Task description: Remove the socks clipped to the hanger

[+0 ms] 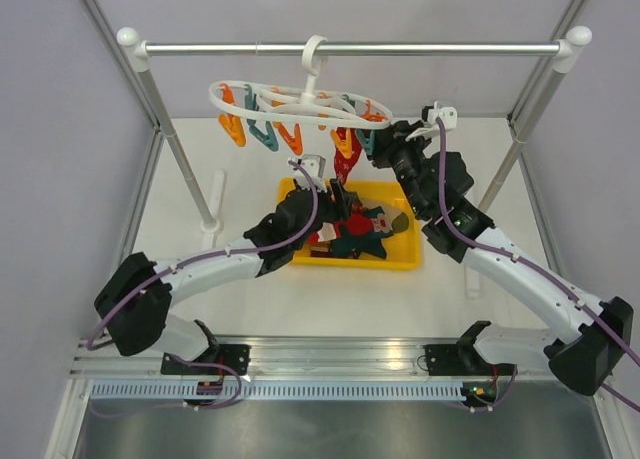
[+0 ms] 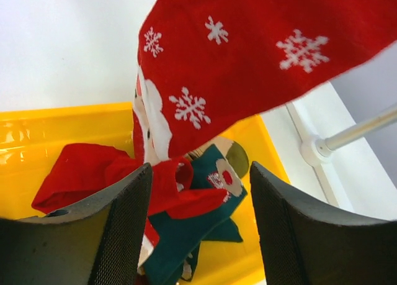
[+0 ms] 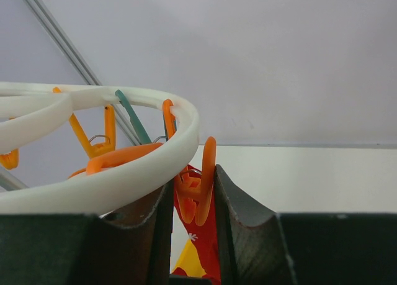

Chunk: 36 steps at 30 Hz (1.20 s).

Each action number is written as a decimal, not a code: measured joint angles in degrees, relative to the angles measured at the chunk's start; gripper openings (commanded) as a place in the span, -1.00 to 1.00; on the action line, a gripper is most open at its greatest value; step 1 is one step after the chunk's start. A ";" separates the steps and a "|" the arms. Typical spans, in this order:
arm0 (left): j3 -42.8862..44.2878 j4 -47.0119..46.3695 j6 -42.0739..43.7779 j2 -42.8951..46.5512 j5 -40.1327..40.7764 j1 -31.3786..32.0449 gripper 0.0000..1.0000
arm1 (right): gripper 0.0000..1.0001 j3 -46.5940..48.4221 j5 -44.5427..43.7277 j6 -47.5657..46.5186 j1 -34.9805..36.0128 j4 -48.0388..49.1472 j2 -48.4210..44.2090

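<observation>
The white hanger hangs by its hook from the rail, with orange and teal pegs dangling. One red snowflake sock hangs from an orange peg at the hanger's right side. My right gripper is shut on that peg just under the ring; the red sock shows below it. My left gripper is open just below the sock's lower end. In the left wrist view the sock fills the top, above and beyond the open gripper. The peg still grips the sock.
A yellow bin sits under the hanger and holds several loose socks, red and dark teal. The metal rail with white end knobs spans the back. Frame posts stand at both sides.
</observation>
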<state>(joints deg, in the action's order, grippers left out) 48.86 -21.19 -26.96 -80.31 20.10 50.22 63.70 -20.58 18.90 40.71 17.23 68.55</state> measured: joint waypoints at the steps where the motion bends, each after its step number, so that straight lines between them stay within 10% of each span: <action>1: 0.85 -0.15 0.48 -1.18 0.72 0.00 0.33 | -0.98 0.11 0.02 -0.02 0.00 -0.17 -0.04; 10: 4.20 -3.54 4.09 -8.52 5.57 0.04 0.24 | -0.97 0.22 0.31 -0.02 0.00 -1.05 -0.59; 18: 7.72 -6.27 7.93 -11.34 11.19 0.13 -0.85 | -0.98 0.22 1.09 0.00 0.20 -1.46 -0.59; 22: 8.46 -6.84 9.40 -11.47 11.63 0.17 -0.95 | -0.96 0.22 1.11 0.00 0.39 -1.49 -0.59; 36: 5.77 -6.58 8.24 -4.35 -4.39 0.79 -0.95 | 0.26 -1.75 1.55 0.00 0.44 -3.32 -7.26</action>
<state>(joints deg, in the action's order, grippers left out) 54.63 -27.77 -18.72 -84.66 15.70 51.00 61.95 -19.03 18.90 41.15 13.91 61.30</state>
